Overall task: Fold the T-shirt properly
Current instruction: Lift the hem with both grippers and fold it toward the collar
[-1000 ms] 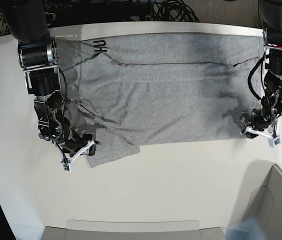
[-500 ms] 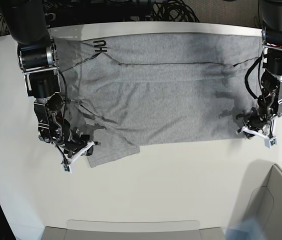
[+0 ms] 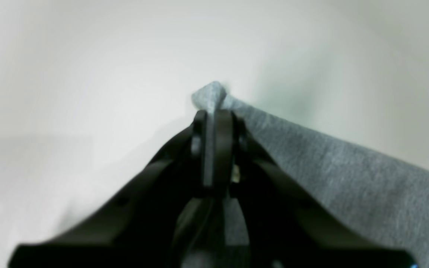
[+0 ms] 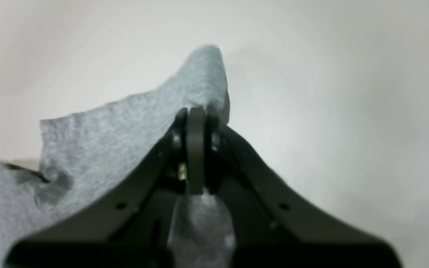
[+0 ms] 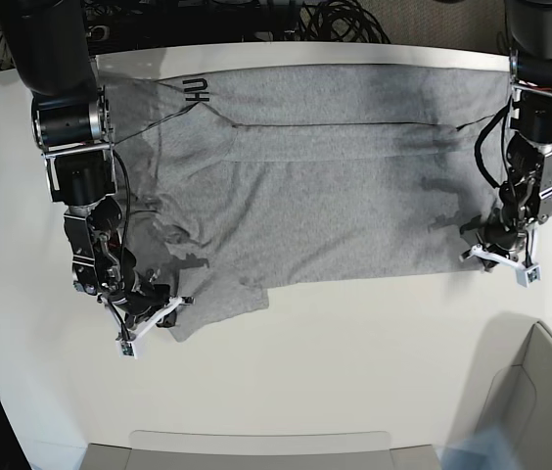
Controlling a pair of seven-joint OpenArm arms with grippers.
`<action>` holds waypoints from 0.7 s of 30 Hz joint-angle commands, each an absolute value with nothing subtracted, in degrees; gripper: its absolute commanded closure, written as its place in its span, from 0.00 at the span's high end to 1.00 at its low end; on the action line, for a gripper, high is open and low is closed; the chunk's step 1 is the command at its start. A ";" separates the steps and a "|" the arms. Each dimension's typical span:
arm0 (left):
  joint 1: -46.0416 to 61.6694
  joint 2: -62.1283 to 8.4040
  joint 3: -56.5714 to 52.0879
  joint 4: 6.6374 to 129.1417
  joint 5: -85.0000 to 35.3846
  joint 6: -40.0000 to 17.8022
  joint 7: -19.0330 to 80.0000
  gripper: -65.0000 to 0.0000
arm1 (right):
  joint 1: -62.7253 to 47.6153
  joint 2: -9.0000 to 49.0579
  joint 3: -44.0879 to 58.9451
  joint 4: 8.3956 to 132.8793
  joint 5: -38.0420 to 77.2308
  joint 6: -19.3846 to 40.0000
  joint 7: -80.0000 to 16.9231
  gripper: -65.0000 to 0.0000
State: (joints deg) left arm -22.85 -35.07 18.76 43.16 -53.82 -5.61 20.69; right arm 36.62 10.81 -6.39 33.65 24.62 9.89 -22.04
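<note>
The heather-grey T-shirt [image 5: 325, 186] lies spread across the white table, with black lettering [image 5: 196, 92] near its far left edge. My right gripper [image 5: 163, 313], on the left of the base view, is shut on the shirt's near left corner; the right wrist view shows grey cloth [image 4: 132, 123] pinched between its closed tips [image 4: 196, 111]. My left gripper [image 5: 496, 257], on the right of the base view, is shut on the near right corner; the left wrist view shows a tuft of cloth [image 3: 210, 93] poking past its closed tips [image 3: 214, 115].
The white table [image 5: 354, 362] runs to a curved near edge. A grey bin [image 5: 540, 401] stands at the near right and a grey tray edge [image 5: 256, 446] at the bottom. Black cables [image 5: 335, 20] lie beyond the far edge.
My right gripper has moved nearer with the shirt's left corner, pulling it down the base view. My left gripper has shifted slightly inward and closed on the right corner.
</note>
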 commanded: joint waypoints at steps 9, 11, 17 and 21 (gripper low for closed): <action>-20.09 -36.00 8.13 49.98 -53.85 -5.67 22.02 0.03 | 37.76 11.30 -6.29 39.43 24.92 10.07 -21.41 0.00; -19.38 -36.09 6.73 51.47 -53.85 -5.67 24.04 0.03 | 36.79 11.65 -6.11 43.03 24.92 10.07 -24.31 0.00; -14.73 -36.09 1.54 57.19 -53.85 -5.67 25.54 0.03 | 34.86 12.88 -5.76 52.97 25.01 9.80 -32.31 0.00; -12.44 -36.09 0.75 59.82 -53.85 -5.67 25.54 0.03 | 32.75 12.88 -5.67 57.36 25.01 9.80 -34.68 0.00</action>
